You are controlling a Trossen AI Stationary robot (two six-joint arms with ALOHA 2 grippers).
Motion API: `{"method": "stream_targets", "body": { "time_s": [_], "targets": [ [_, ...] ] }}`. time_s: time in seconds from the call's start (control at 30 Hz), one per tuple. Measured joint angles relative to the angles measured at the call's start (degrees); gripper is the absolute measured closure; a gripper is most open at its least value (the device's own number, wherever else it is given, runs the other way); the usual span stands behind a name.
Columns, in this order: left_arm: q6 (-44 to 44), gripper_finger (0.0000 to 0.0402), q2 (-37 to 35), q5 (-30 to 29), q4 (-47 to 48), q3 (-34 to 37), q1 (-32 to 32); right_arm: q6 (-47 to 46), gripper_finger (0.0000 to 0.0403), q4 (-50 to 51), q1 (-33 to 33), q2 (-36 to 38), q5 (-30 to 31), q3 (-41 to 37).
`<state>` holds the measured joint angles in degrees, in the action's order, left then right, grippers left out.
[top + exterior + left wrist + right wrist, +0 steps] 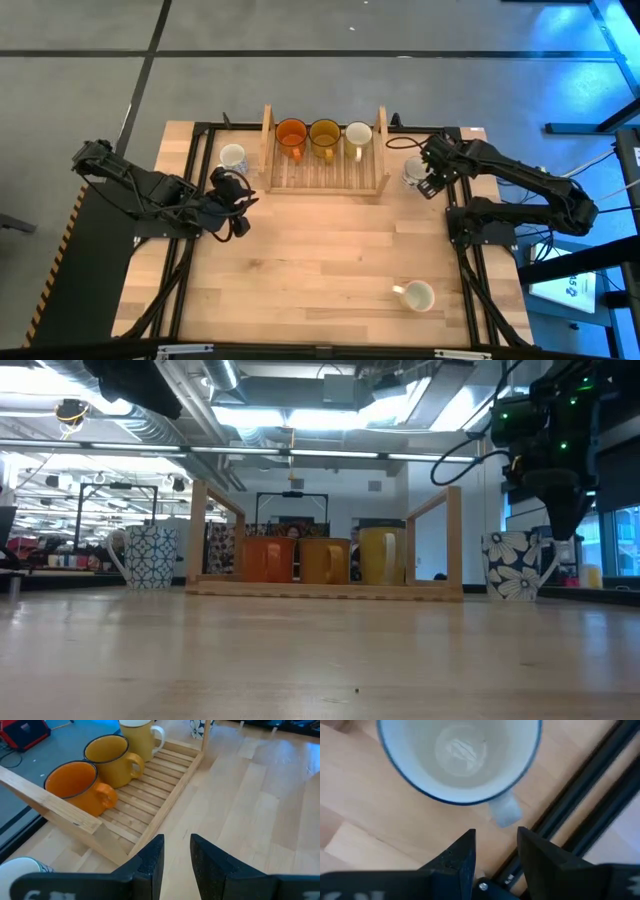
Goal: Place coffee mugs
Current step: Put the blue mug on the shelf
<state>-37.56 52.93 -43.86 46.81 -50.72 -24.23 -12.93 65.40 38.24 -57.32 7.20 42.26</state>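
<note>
A pale wooden bench [320, 260] carries six coffee mugs [324, 134]. No readable writing shows. From the left: the left gripper [238, 205], slightly parted and empty; a patterned mug [232, 156]; three mugs in the slatted tray [325, 178]; a plain mug [417, 295] near the front; a flowered mug [414, 172] beneath the empty, parted right gripper [432, 185].

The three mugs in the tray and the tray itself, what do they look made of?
The orange mug and amber mug look like glossy enamel or glazed ceramic, opaque with thin dark rims; which one is unclear. The cream mug has a smooth yellowish glaze. The slatted tray looks like pale unfinished wood, with visible grain and matte slats.
</note>
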Motion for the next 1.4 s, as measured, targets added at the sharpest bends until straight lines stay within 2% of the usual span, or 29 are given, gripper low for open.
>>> {"method": "stream_targets", "body": {
  "time_s": [0.17,0.27,0.53,0.7,0.9,1.17,1.4],
  "targets": [
    [0.0,0.0314,0.0,0.0,0.0,0.0,0.0,1.8,0.0271,-1.2,0.0,0.0,-0.3,0.0],
    [0.0,0.0314,0.0,0.0,0.0,0.0,0.0,3.2,0.0263,-1.7,0.0,-0.1,2.0,0.0],
    [-1.3,0.0314,0.0,0.0,0.0,0.0,0.0,3.1,0.0181,-1.8,0.0,-5.1,2.7,0.0],
    [-1.3,0.0314,0.0,0.0,0.0,0.0,0.0,2.9,0.0153,-3.6,0.0,-11.4,2.2,0.1],
    [-1.4,0.0314,0.0,0.0,0.0,0.0,0.0,6.4,0.0151,-4.2,0.0,-14.7,3.8,1.8],
    [-1.5,0.0314,0.0,1.8,0.0,0.0,0.0,8.7,0.0151,-3.0,0.0,-14.1,-5.8,2.1],
    [-1.4,0.0314,0.0,1.8,0.1,0.0,0.0,9.3,0.0164,-3.1,0.0,-14.1,-6.7,2.1]
  ]
}}
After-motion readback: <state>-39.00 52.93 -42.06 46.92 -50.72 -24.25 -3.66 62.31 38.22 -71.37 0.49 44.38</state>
